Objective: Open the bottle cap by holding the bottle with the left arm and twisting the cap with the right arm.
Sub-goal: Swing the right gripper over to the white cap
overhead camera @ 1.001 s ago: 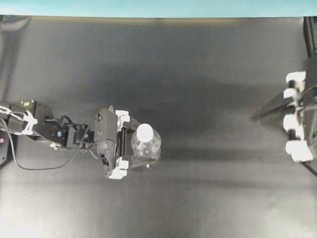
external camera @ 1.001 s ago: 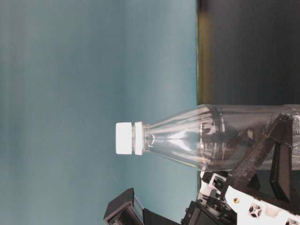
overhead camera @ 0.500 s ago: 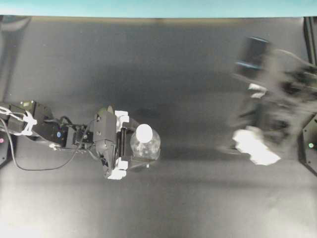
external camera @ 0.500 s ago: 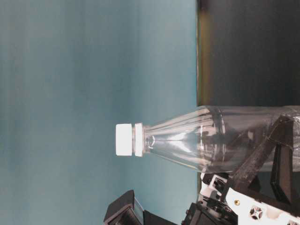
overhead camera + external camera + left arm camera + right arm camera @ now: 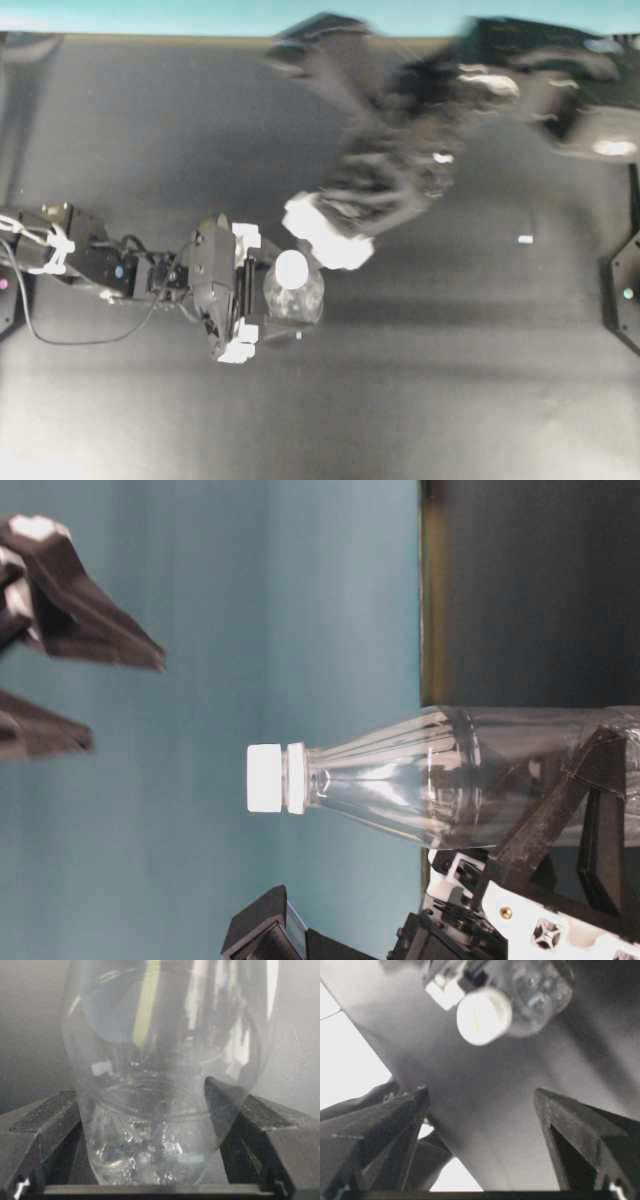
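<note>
The clear bottle (image 5: 296,300) stands upright on the black table, its white bottle cap (image 5: 291,268) on top. My left gripper (image 5: 268,297) is shut on its lower body; in the left wrist view both black fingers (image 5: 45,1120) press the bottle (image 5: 160,1075) from either side. My right gripper (image 5: 327,232), blurred, hovers just up and right of the cap. From table level its jaws (image 5: 125,705) stand open, above the cap (image 5: 265,777) and apart from it. In the right wrist view the gripper (image 5: 481,1091) is empty, with the cap (image 5: 484,1015) ahead of it.
A tiny white scrap (image 5: 525,239) lies on the table at the right. A black base (image 5: 625,295) sits at the right edge. A teal wall (image 5: 200,15) borders the far side. The left arm's cables (image 5: 60,335) trail at the left.
The right arm has swung from the right edge across to the bottle, and its jaws have opened wide. The left gripper and bottle have stayed put.
</note>
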